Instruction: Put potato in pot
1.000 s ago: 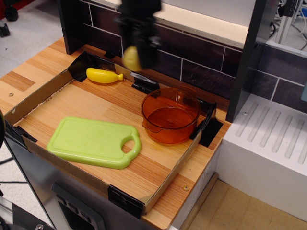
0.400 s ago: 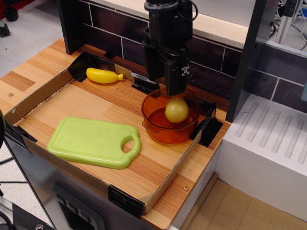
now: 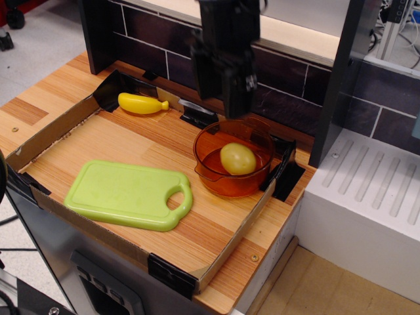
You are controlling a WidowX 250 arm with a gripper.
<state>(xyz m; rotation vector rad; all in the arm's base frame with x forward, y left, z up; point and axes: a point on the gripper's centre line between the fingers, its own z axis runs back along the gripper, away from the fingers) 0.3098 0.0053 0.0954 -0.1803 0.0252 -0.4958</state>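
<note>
In the single overhead-angled view, the small rounded dull-yellow toy potato [image 3: 237, 158] lies inside the round transparent orange-amber plastic pot [image 3: 233, 157], resting on its bottom near the middle. The pot stands at the right end of a shallow cardboard tray [image 3: 59, 128] set on the wooden counter. The black robot gripper [image 3: 237, 108] hangs directly above the pot, clear of its rim, holding nothing; its fingers are blurred, so how far apart they stand cannot be told. A flat lime-green plastic cutting board [image 3: 128, 195] with a handle hole lies left of the pot. A longer bright-yellow banana-shaped toy [image 3: 142, 104] rests near the tray's back wall.
</note>
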